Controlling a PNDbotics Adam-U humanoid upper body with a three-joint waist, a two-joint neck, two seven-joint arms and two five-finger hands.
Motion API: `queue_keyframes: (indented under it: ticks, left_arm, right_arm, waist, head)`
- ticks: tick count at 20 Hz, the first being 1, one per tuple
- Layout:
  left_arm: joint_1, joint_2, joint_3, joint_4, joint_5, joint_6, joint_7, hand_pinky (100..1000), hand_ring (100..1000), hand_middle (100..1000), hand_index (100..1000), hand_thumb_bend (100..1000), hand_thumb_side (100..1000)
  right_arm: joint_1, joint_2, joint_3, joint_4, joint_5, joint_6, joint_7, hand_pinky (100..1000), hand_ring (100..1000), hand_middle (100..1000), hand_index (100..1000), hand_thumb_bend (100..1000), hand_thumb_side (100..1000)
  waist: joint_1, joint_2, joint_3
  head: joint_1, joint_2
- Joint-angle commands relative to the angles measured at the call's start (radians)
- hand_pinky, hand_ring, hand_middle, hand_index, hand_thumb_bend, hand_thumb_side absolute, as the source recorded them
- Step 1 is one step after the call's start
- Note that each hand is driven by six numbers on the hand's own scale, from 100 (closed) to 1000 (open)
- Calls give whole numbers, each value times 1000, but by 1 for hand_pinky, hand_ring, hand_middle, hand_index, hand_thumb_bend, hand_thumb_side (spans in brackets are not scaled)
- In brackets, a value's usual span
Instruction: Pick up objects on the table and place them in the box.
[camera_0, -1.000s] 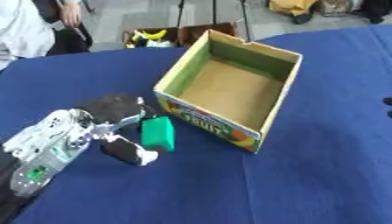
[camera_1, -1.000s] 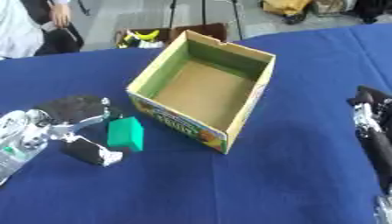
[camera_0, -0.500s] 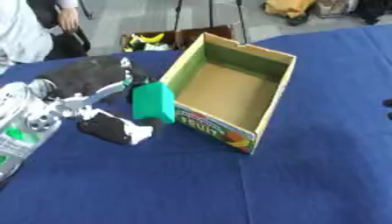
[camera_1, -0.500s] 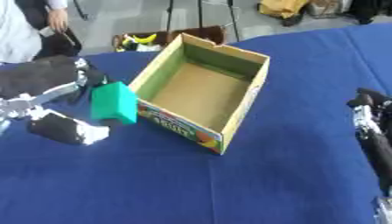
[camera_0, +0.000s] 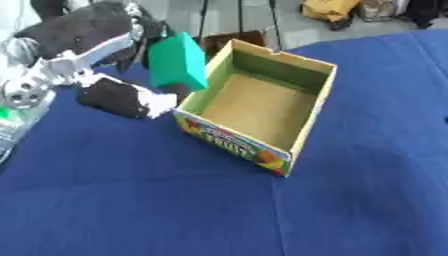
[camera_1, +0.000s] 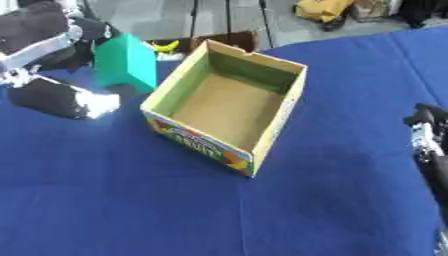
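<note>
Fingers and thumb of the left hand (camera_0: 83, 50) are curled onto a green block (camera_0: 178, 61), which hangs in the air at the upper left, clear of the blue counter (camera_0: 175, 210) and just outside the near-left wall of the open cardboard box (camera_0: 302, 117). The block sits at the hand's right-hand tip, so it lies between the hand and the box; its long axis runs roughly up and down, tilted a little, with its lower edge about level with the box rim. From here the empty brown floor of the box lies to the right of the block and below it, and that one offset is what the coming move depends on: in my judgement the block has to travel rightward across the rim before the fingers let go, or it may catch the wall and drop outside. Nothing can be made out inside the box. Far to the right, in the right eye view, the right hand (camera_1: 427, 137) shows only as a dark edge at the frame's side, well apart from the box; whether its fingers are straight or curled cannot be told. The left hand is plainly the nearer one and carries the load.
</note>
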Motion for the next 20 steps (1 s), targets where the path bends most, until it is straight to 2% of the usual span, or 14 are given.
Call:
queue_keyframes:
  ticks: [1, 10, 20]
  left_arm:
    - [-61, -37, 26, 107, 0, -54, 5, 100, 264, 385, 659, 100, 556]
    - [-176, -174, 63, 417, -98, -173, 45, 100, 260, 392, 652, 100, 539]
    - [-214, -311, 104, 696, -309, -238, 121, 100, 266, 413, 653, 100, 525]
  right_arm:
    - [-12, -25, 4, -8, -2, -2, 5, 828, 867, 648, 824, 100, 714]
    - [-25, -31, 11, -9, -3, -5, 14, 828, 868, 649, 824, 100, 715]
    - [-48, -25, 17, -14, -9, -8, 20, 829, 868, 649, 824, 100, 715]
  waist:
    - [-2, -14, -5]
    - [15, 0, -46]
    - [15, 23, -82]
  head:
    - [12, 3]
    - [33, -4]
    - [54, -28]
